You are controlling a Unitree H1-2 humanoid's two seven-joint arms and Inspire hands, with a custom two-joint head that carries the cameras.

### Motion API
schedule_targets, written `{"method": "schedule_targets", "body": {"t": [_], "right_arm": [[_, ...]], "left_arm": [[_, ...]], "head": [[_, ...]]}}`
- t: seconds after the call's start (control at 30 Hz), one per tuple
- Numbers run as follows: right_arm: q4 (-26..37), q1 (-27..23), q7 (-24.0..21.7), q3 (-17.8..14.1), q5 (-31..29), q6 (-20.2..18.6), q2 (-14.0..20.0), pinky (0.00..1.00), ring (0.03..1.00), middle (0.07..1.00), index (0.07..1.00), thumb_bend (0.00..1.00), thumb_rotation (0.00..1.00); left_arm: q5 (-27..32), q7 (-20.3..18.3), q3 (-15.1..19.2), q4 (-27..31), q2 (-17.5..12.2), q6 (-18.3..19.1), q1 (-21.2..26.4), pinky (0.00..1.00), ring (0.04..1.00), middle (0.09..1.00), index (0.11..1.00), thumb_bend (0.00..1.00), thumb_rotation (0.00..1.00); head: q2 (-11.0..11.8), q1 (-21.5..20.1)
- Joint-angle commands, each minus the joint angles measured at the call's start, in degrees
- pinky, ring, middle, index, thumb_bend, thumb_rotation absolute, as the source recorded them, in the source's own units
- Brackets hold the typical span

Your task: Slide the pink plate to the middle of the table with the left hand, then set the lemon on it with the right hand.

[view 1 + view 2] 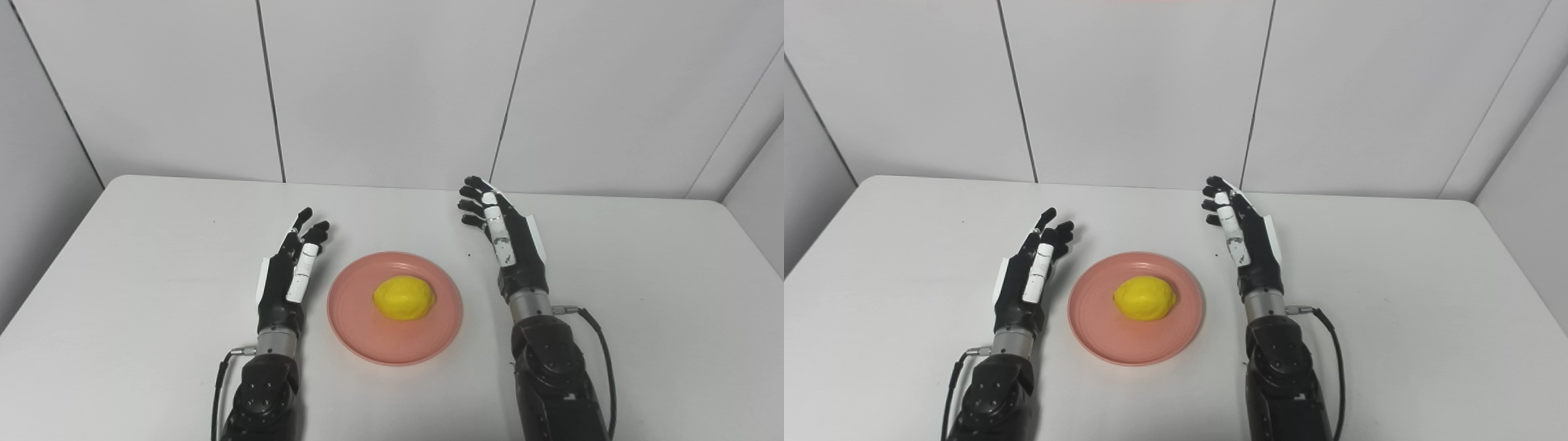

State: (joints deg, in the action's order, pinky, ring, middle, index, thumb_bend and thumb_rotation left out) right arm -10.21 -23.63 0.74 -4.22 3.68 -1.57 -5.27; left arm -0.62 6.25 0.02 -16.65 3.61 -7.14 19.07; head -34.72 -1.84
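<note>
A pink plate (367, 334) lies near the middle of the white table (122, 257), toward the front. A yellow lemon (404, 297) rests on the plate, near its centre. My left hand (293, 269) is open and empty just left of the plate, fingers stretched forward, apart from the rim. My right hand (505, 236) is open and empty to the right of the plate and a little farther back, fingers slightly curled. Both hands also show in the right eye view: left hand (1032, 272), right hand (1243, 236).
The table's far edge meets a white panelled wall (392, 86). Black cables (603, 361) run from the forearms near the front edge. A tiny dark speck (470, 255) lies on the table beside the right hand.
</note>
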Motion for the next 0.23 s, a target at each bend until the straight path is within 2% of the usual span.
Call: {"method": "schedule_targets", "body": {"t": [0.0,0.2], "right_arm": [[0.1,-1.3,0.7,-0.2,-2.0,0.4,-0.9,0.84,0.858,0.858,0.863,0.77,1.0],[-2.9,-0.9,2.1,-1.1,-5.0,-0.1,-1.6,0.94,0.905,0.901,0.929,0.76,1.0]], "left_arm": [[-0.6,0.3,0.2,-1.0,0.0,-2.1,2.2,0.88,0.86,0.853,0.874,0.89,0.86],[-0.5,0.7,1.1,-5.6,-0.1,-3.6,4.8,0.88,0.871,0.879,0.874,0.85,0.85]], "head": [[-0.1,0.0],[-0.2,-0.1]]}}
